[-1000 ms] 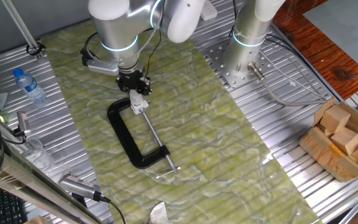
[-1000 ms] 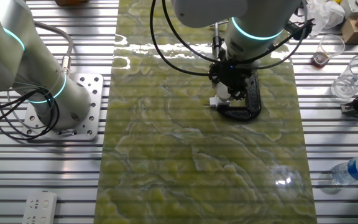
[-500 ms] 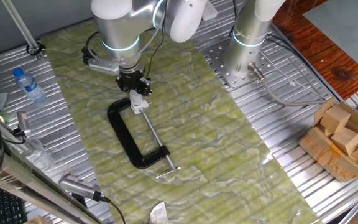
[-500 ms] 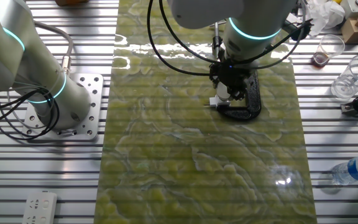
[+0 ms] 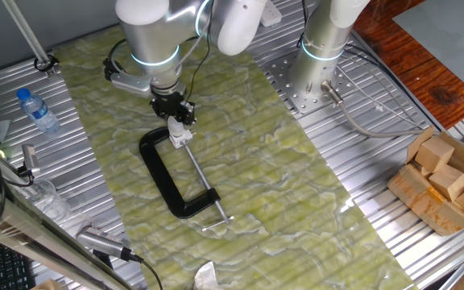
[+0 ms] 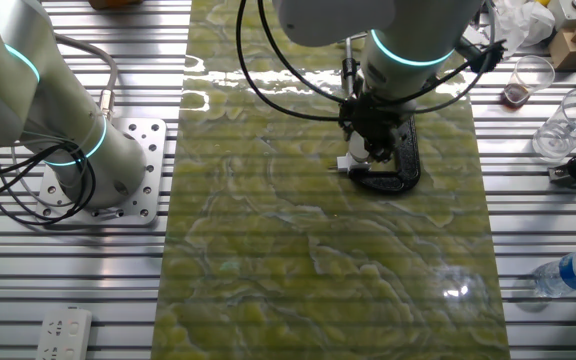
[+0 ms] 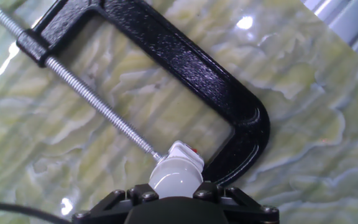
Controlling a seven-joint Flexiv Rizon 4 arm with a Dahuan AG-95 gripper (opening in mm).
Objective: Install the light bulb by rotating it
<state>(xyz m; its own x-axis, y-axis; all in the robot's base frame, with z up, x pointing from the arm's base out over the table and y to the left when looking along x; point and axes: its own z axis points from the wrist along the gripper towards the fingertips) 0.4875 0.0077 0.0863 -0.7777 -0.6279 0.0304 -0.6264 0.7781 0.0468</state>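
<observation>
The fingers [image 7: 176, 198] are closed around the light bulb [image 7: 174, 172], which sits in the mouth of the black clamp [image 7: 185, 62], right at the tip of its long screw [image 7: 92, 99]. Since a moment ago only the wrist has turned a little, so twisting has probably begun. The bulb is smooth, white and round; the clamp is rough; the counter [image 5: 296, 177] is shiny, wavy green.

A green marbled mat [image 5: 248, 161] covers the middle of a ribbed metal table [image 5: 377, 161]. A plastic water bottle [image 5: 37, 109] stands at its left, and a cardboard box of wooden blocks [image 5: 441, 181] at the right edge.
</observation>
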